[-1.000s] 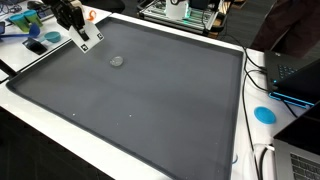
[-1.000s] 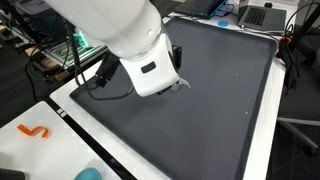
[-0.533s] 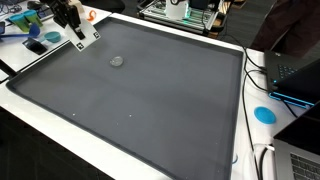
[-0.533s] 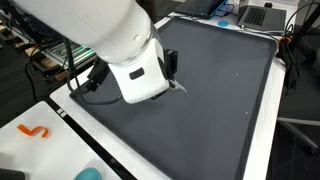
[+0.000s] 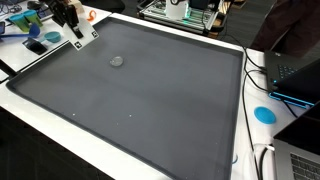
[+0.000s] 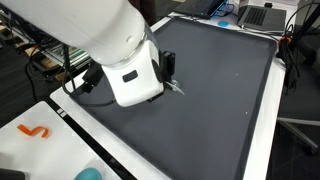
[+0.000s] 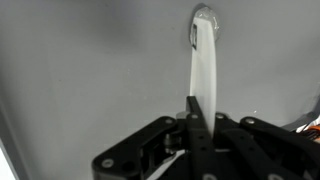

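Over the mat (image 5: 170, 110) corner, hand (image 5: 73, 27) has edged slightly outward within the last second. It still pinches the white card (image 7: 205, 60), hanging above the mat. Grip holds; card not set down.

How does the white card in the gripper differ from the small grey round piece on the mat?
The white card is flat and four-sided; the grey round piece is small and disc-like. The card is clamped in the gripper, while the piece lies free on the dark mat.
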Available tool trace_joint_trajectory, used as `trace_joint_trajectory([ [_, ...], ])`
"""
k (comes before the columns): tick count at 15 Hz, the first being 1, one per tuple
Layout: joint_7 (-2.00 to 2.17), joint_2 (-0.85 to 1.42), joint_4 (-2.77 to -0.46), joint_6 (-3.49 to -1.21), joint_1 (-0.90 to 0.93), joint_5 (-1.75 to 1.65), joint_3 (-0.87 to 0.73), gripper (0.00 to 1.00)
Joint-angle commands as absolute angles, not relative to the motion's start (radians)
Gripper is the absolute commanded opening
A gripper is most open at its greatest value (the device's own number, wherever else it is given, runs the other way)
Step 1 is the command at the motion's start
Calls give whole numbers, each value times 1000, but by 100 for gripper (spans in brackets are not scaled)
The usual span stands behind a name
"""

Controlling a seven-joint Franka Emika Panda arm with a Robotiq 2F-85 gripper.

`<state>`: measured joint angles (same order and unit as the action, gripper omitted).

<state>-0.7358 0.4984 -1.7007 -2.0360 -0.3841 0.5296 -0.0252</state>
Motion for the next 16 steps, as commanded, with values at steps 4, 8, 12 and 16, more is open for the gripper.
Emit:
trace_joint_trajectory([
  [4,-694,486,-1705,-2046,-358,476,-42,1],
  [8,-633,472,-1717,-2054,-328,405,-48,1],
  [12,-555,454,-1734,-2077,-288,323,-45,1],
  [16,-508,431,-1753,-2091,-258,287,-33,1],
])
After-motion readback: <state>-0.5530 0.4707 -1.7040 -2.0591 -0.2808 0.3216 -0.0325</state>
